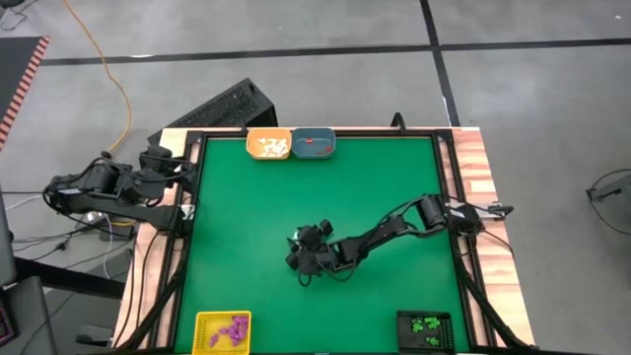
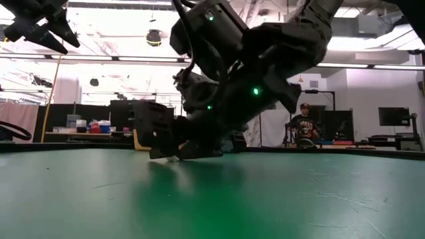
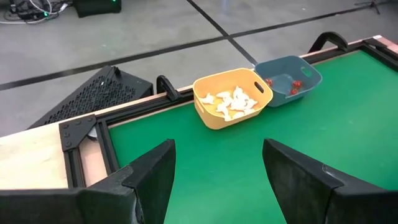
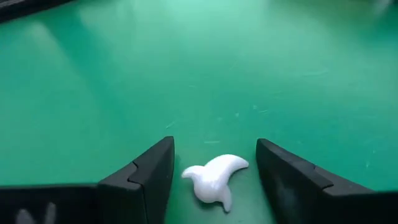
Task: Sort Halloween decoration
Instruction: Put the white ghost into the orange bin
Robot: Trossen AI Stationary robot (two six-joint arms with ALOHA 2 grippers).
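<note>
The right gripper [image 4: 214, 171] is reaching down near the green table's [image 1: 246, 217] centre, fingers spread apart around a white ghost trinket [image 4: 214, 177] lying flat between them. At nine o'clock, the left gripper [image 3: 217, 177] is waiting, fingers apart.

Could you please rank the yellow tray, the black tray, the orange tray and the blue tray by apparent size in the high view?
1. yellow tray and black tray: alike, and nearer one edge, so unsure.
2. orange tray and blue tray: alike, slightly smaller.
</note>
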